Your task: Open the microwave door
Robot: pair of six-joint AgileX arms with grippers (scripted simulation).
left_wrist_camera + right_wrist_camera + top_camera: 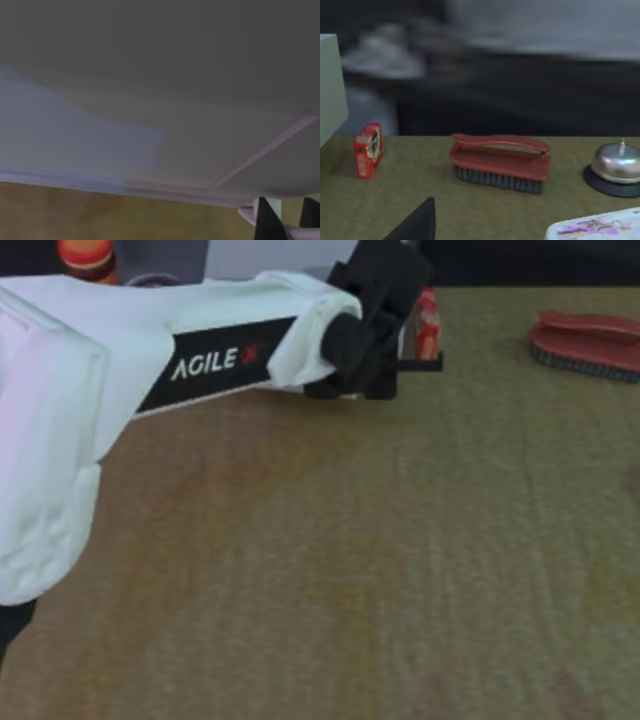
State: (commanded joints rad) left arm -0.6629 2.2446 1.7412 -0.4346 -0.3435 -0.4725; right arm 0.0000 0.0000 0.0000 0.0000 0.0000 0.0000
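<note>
Fingers of the left gripper (400, 365) were hidden; I could not tell their spread. It hovered over an olive, cloth-textured counter (350, 570) near a red bristled brush (587, 342).

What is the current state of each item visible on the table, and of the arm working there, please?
microwave: close before the left wrist camera; door state cannot be told.
left gripper: at the table's far edge, against the microwave.
red brush: bristles down, handle up.
red box: standing upright.
bell: upright.

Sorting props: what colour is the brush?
Red, dark bristles; brush shows best in right wrist view.
</note>
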